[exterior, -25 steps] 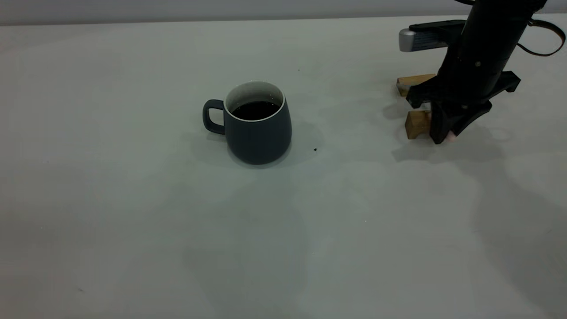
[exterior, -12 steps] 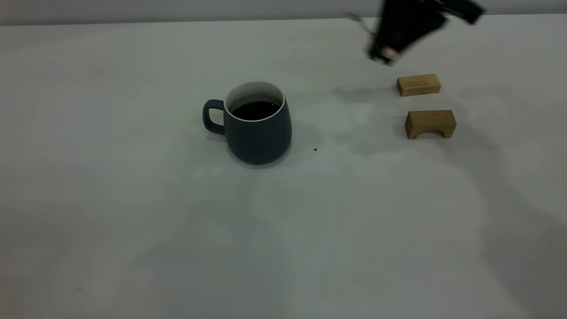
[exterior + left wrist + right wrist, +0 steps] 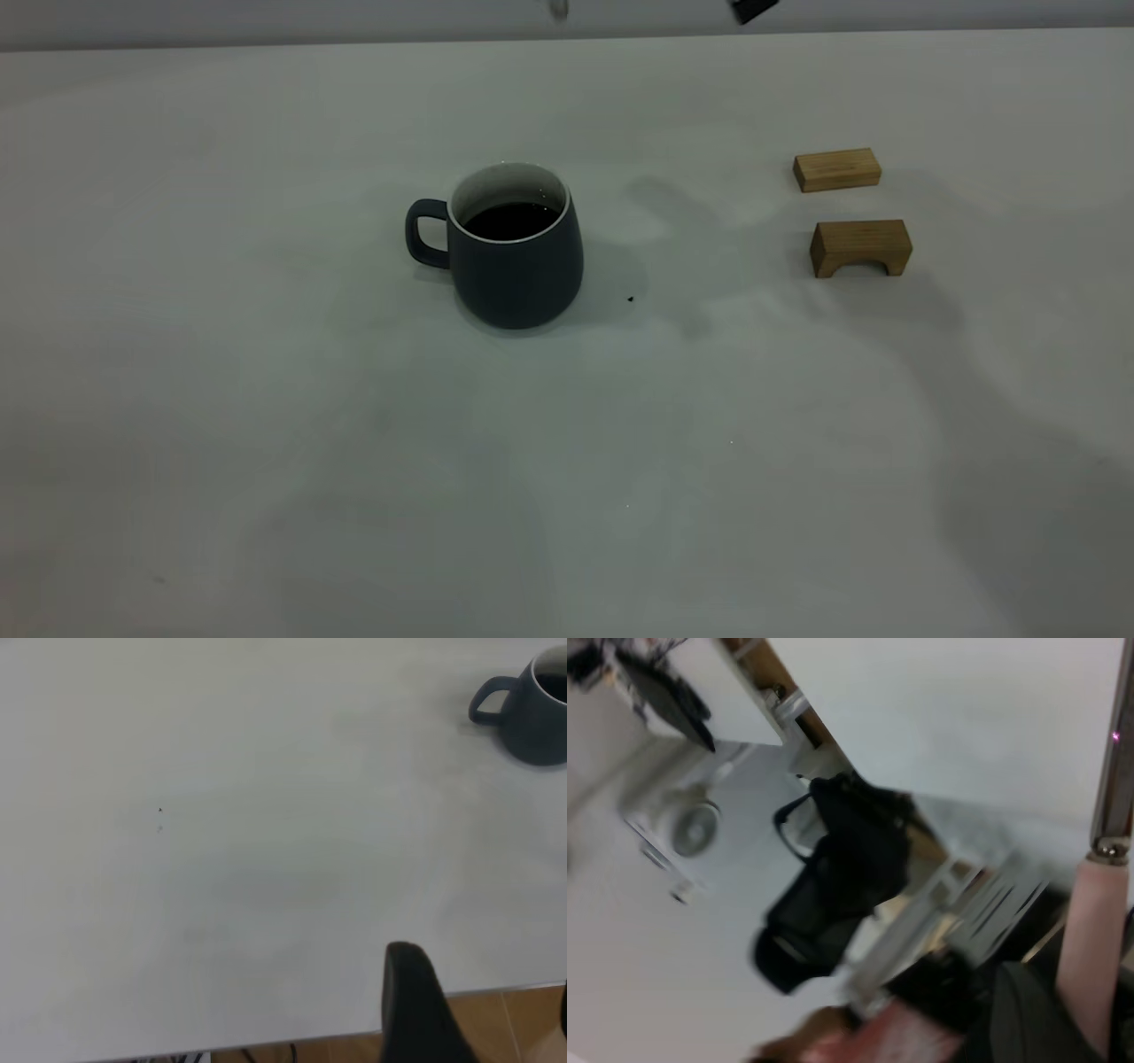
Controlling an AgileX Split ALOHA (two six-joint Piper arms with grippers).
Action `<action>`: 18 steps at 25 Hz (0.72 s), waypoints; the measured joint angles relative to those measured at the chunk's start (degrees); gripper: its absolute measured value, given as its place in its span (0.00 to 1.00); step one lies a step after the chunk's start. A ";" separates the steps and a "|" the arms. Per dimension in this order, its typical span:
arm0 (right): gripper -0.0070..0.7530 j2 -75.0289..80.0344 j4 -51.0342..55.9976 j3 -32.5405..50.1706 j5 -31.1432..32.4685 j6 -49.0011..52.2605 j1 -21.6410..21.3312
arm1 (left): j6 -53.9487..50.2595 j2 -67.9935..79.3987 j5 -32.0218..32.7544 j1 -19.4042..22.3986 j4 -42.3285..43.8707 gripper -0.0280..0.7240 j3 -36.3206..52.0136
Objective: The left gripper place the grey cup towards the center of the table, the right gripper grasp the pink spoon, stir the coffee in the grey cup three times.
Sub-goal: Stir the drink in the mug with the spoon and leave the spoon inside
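Observation:
The grey cup (image 3: 514, 257) stands upright near the middle of the table (image 3: 266, 425), handle to the left, with dark coffee (image 3: 511, 220) inside. It also shows far off in the left wrist view as the cup (image 3: 536, 713). My left gripper (image 3: 487, 1019) hangs open over the table's near edge, far from the cup, and holds nothing. My right gripper (image 3: 1085, 1010) is shut on the pink spoon (image 3: 1091, 930), whose metal neck (image 3: 1116, 762) sticks out ahead. In the exterior view only a black corner of the right gripper (image 3: 753, 9) and a grey blur at the top edge show.
Two tan wooden blocks lie at the right: a flat one (image 3: 837, 168) and an arched one (image 3: 861, 248). A tiny dark speck (image 3: 631, 299) sits just right of the cup. Brown floor (image 3: 514, 1028) shows beyond the table edge.
The right gripper rose from beside the wooden blocks with the spoon and swung up and left, almost leaving the exterior view's top. The cup has not moved.

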 joint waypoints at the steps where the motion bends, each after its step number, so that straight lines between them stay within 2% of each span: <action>1: 0.19 0.00 0.06 0.00 0.00 3.79 0.81 | 0.00 0.00 0.00 0.00 0.00 0.65 0.00; 4: 0.19 0.00 0.43 0.00 -0.71 15.81 2.96 | 0.00 0.00 0.00 0.00 0.00 0.65 0.00; 7: 0.19 0.00 1.47 0.00 -1.88 21.71 4.20 | 0.00 0.00 0.00 0.00 0.00 0.65 0.00; 18: 0.19 8.50 12.55 0.00 -1.31 21.43 4.60 | 0.00 0.00 0.00 0.00 0.00 0.65 0.00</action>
